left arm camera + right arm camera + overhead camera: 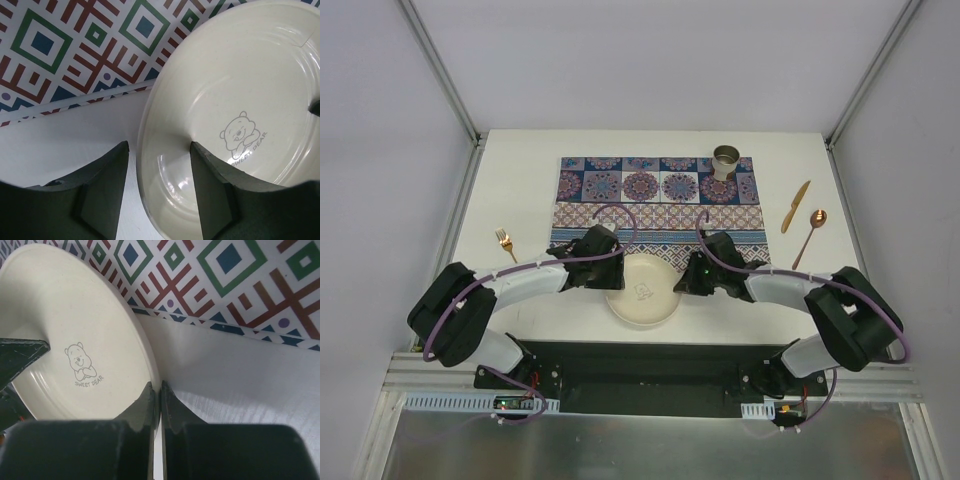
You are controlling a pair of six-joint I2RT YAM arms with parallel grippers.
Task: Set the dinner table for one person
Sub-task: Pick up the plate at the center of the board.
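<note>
A cream plate [642, 292] with a bear print lies on the white dinner table [520, 190], its far rim over the near edge of the placemat [655, 205]. My left gripper [610, 272] is at the plate's left rim. In the left wrist view this gripper [159, 146] is open, with one finger over the plate [235, 100] and the other over the bare table [60, 135], the rim between them. My right gripper [685, 280] is at the plate's right rim. In the right wrist view it [160, 385] is shut on the thin edge of the plate [75, 325].
A metal cup [725, 162] stands on the placemat's far right corner. A copper knife [796, 206] and spoon [810, 235] lie on the table to the right of the placemat. A copper fork [506, 243] lies to its left. Aluminium rails edge the table.
</note>
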